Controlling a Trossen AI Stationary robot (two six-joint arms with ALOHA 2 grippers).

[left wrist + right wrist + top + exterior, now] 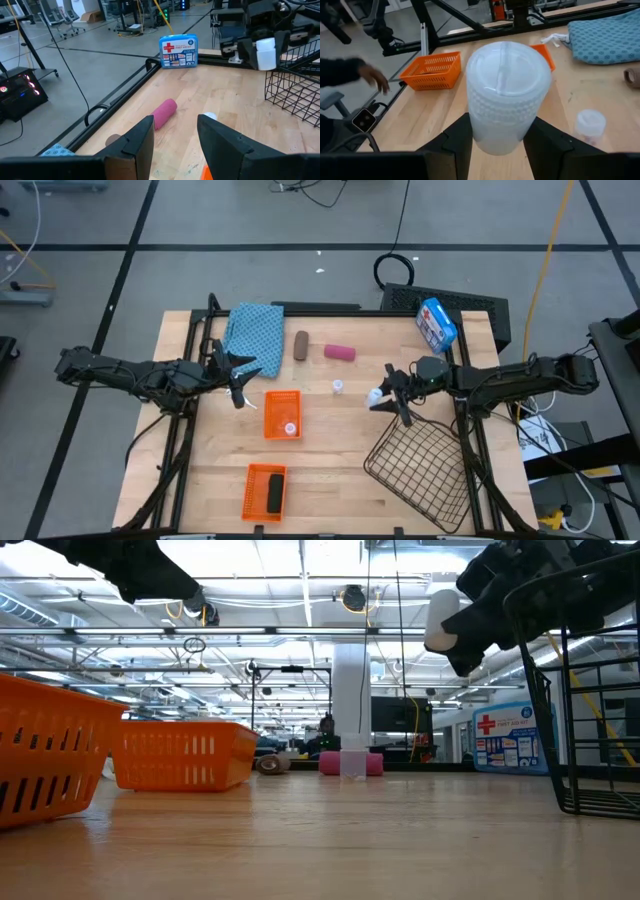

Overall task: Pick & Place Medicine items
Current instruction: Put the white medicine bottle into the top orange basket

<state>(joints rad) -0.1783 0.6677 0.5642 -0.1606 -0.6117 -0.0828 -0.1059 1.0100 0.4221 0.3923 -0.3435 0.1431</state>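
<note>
My right gripper (pixel 383 396) is shut on a white round vial (pixel 374 395), raised above the table between the far orange basket (pixel 282 414) and the wire basket (pixel 420 470). A second vial (pixel 338 387) stands on the table, and a third (pixel 291 428) lies in the far orange basket. The brown cylinder (pixel 301 345) and the pink cylinder (pixel 339 352) lie on the table near its far edge. The black cylinder (pixel 273 494) lies in the near orange basket (pixel 265 488). My left gripper (pixel 238 390) hangs open and empty beside the blue cloth (pixel 253 330). My right gripper pinches the white vial by its ribbed side wall (pixel 506 117), one finger (pixel 457 142) on each side. The fingers reach in from the table's right side. The vial is lifted clear (pixel 440 620), well above the table, and its flat end faces the wrist camera.
A blue-and-white box with a red cross (pixel 436 323) stands at the far right corner. The black wire basket fills the near right part of the table. A person's hand (pixel 370 75) shows beyond the table in the right wrist view. Bare wood lies between the two orange baskets and the wire basket.
</note>
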